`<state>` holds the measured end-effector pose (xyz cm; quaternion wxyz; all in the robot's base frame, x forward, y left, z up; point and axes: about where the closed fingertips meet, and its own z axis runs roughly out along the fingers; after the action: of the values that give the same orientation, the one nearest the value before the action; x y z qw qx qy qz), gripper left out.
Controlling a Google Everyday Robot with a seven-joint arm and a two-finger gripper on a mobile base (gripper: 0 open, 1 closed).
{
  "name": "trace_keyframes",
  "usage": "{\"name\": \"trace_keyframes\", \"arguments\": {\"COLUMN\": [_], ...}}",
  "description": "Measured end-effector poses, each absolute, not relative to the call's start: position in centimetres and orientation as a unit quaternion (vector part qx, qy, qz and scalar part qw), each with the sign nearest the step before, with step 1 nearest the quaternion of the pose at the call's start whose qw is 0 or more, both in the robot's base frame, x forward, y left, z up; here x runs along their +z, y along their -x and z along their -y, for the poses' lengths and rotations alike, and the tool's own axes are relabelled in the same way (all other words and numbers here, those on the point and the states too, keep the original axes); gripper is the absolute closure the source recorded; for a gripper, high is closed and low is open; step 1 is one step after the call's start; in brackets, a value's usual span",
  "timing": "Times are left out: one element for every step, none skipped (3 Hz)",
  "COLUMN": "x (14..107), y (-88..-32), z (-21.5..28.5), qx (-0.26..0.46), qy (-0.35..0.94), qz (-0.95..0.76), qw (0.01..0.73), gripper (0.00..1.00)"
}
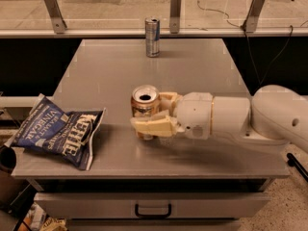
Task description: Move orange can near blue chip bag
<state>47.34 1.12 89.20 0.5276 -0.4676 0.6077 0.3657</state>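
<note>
The orange can [144, 102] is upright with its silver top open, held between my gripper's cream fingers [155, 126] over the front middle of the grey table [192, 76]. My gripper [144, 115] reaches in from the right on a thick white arm and is shut on the can. The blue chip bag [57, 130] lies flat at the table's front left corner, its right edge a short gap left of the can. I cannot tell whether the can rests on the table or hangs just above it.
A taller slim silver-blue can [152, 36] stands upright at the far edge of the table. A drawer with a dark handle [152, 210] sits under the front edge. A rail with metal brackets [175, 11] runs behind the table.
</note>
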Motion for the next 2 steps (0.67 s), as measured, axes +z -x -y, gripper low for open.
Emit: {"name": "trace_keyframes", "arguments": {"x": [87.06, 87.04], "y": [-46.53, -46.52], "z": [-1.97, -2.08], "qx": [0.377, 0.377], "qy": [0.472, 0.476], "qz": [-0.581, -0.576], "qw": [0.545, 0.547], "gripper": [1.0, 0.82]}}
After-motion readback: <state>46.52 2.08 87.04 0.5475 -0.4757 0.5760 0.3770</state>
